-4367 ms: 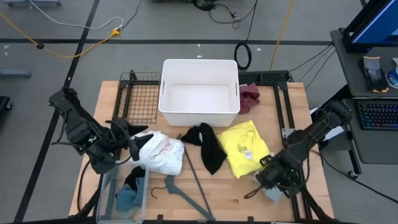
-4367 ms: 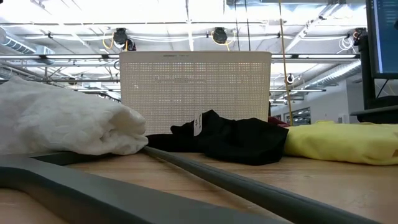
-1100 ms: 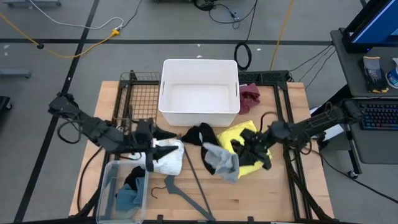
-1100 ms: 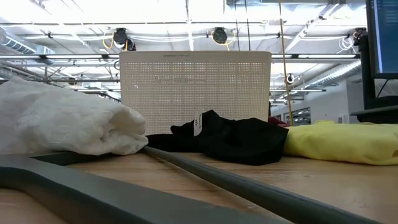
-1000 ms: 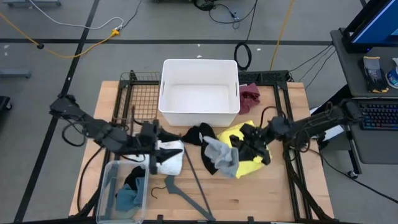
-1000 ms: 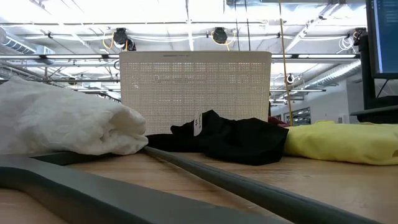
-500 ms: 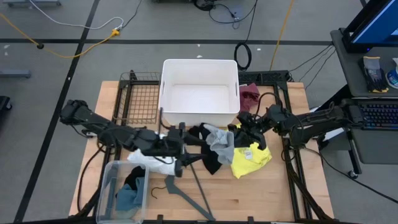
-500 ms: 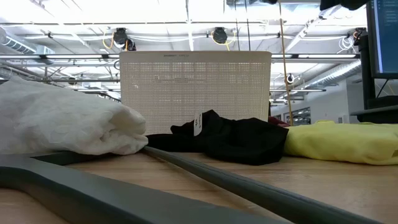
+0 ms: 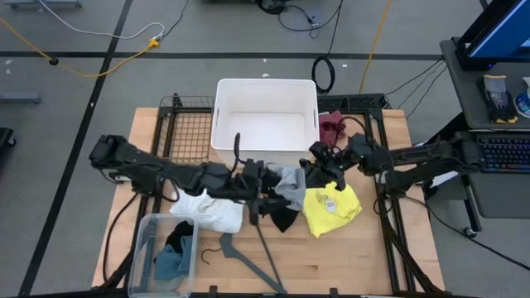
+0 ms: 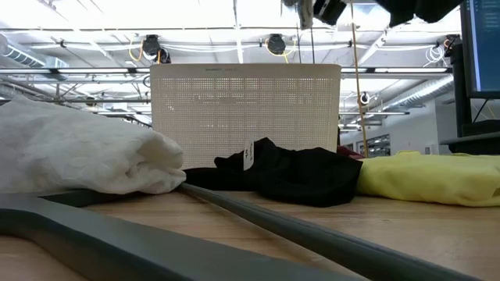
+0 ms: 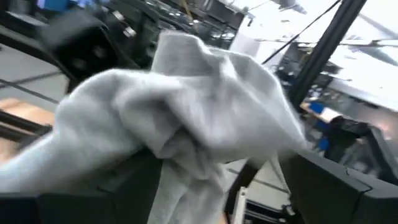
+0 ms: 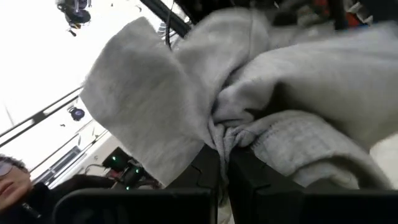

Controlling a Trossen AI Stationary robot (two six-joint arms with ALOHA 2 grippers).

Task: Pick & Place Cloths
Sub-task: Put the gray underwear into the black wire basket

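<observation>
Even, bright overhead light in the high view; soft short shadows under the white rectangular plastic bin (image 9: 266,122) at the table's far edge. Low view: ceiling strip lights blow out to glare up top; the near grey bar of the thin clothes hanger (image 10: 117,246) is out of focus, the white crumpled cloth (image 10: 78,154) slightly soft. Both wrist views are motion-blurred; the grey soft cloth (image 11: 180,118) fills them, with an overexposed white background in the right wrist view.
</observation>
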